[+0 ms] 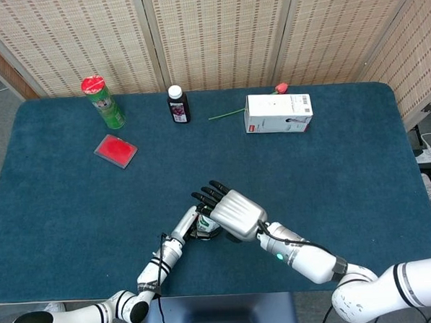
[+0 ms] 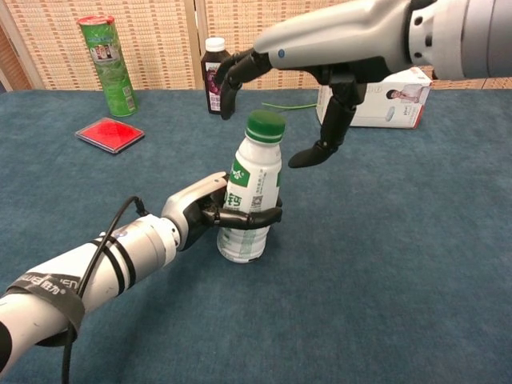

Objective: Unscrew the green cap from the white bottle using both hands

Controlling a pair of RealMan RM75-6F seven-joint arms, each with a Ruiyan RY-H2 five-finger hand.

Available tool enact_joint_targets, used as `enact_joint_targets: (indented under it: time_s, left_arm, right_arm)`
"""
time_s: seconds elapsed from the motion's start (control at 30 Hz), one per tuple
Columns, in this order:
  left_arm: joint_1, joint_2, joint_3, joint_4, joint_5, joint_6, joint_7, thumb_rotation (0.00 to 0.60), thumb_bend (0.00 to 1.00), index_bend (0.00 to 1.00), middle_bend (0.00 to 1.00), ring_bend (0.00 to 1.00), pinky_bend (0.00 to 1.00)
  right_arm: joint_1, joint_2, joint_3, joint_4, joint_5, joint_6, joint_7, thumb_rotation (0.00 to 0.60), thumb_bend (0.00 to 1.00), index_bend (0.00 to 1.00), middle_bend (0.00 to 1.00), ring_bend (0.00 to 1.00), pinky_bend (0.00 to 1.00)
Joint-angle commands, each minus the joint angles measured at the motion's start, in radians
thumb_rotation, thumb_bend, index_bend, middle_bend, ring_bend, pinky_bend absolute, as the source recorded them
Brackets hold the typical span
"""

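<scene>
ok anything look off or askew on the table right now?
Only the white bottle: it leans right in the left robot hand, not upright. The right robot hand hovers open above the green cap, not touching. No spills or damage visible.

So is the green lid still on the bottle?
Yes, on. The green cap sits atop the white bottle; the right hand hovers above it.
</scene>
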State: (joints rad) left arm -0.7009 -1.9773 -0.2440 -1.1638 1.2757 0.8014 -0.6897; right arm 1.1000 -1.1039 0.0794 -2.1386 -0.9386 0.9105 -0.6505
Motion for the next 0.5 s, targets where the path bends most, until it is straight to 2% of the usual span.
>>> enact_joint_targets:
  time_s: [0.03,0.17,0.27,0.5]
  left_arm:
    - [0.002,0.002,0.001,-0.003,0.007,0.009,0.000,0.600,0.88,0.71,0.77,0.32,0.00]
    - [0.007,0.008,0.007,-0.011,0.018,0.022,0.003,0.600,0.87,0.71,0.77,0.32,0.00]
    - [0.009,0.010,0.010,-0.015,0.021,0.027,0.007,0.600,0.87,0.71,0.77,0.32,0.00]
    - [0.007,0.009,0.006,-0.008,0.013,0.024,0.019,0.600,0.87,0.71,0.77,0.31,0.00]
  right_arm:
    - [-0.025,-0.006,0.009,0.011,-0.041,0.057,-0.001,0.600,0.18,0.20,0.00,0.00,0.00]
    - [-0.039,-0.008,0.004,0.049,-0.006,0.082,-0.020,0.600,0.18,0.20,0.00,0.00,0.00]
    - [-0.042,0.001,-0.001,0.062,0.032,0.061,-0.008,0.600,0.18,0.20,0.00,0.00,0.00]
    - [-0.053,0.026,-0.027,0.054,0.015,0.017,0.005,0.600,0.18,0.23,0.00,0.00,0.00]
